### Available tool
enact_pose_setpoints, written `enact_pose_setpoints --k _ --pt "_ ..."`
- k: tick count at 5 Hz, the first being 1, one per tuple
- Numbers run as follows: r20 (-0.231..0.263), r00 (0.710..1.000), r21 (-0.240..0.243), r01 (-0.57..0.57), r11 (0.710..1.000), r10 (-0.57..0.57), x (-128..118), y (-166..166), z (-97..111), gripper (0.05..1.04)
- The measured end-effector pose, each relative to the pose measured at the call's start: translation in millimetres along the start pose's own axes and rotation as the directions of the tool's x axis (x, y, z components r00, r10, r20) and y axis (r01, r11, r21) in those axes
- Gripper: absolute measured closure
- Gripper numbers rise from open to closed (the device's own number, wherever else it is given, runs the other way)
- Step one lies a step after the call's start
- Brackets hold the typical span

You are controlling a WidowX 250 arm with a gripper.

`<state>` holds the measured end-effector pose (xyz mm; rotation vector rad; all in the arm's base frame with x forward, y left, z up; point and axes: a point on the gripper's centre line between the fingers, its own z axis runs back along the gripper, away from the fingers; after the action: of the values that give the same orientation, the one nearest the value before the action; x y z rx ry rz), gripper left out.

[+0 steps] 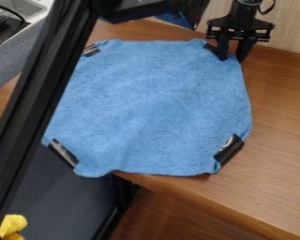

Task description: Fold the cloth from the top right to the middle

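Observation:
The gripper (233, 57) hangs at the top right corner of the blue cloth (153, 103), pointing down with its two fingers apart. One fingertip is over the cloth's edge there, and the other stands just outside it, above the wood. Spread nearly flat, the cloth has black pieces at its corners: one at the lower left (63, 153), one at the lower right (228, 149), one at the upper left (90, 50), and a partly hidden one beside the gripper.
The wooden table (281, 140) extends right of the cloth, with its front edge below. Black arm parts cross the left side and top. A pale wall rises behind the gripper. A yellow object (13, 225) lies low at the left, and a sink edge (34, 10) shows at the upper left.

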<state>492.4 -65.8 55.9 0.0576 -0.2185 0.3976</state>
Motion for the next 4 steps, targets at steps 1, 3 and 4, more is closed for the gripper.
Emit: enact_pose_setpoints --k 1,3,4 --pt "-0.008 1.0 0.002 0.011 1.0 -0.011 -1.7 1.0 -2.3 0.91" --pt "-0.013 1.0 -0.012 0.023 1.0 -0.023 -5.9 0.3 -1.4 1.028" --pt "-0.016 0.999 -0.026 0.029 0.999 -0.03 -7.4 -1.1 -0.3 1.029"
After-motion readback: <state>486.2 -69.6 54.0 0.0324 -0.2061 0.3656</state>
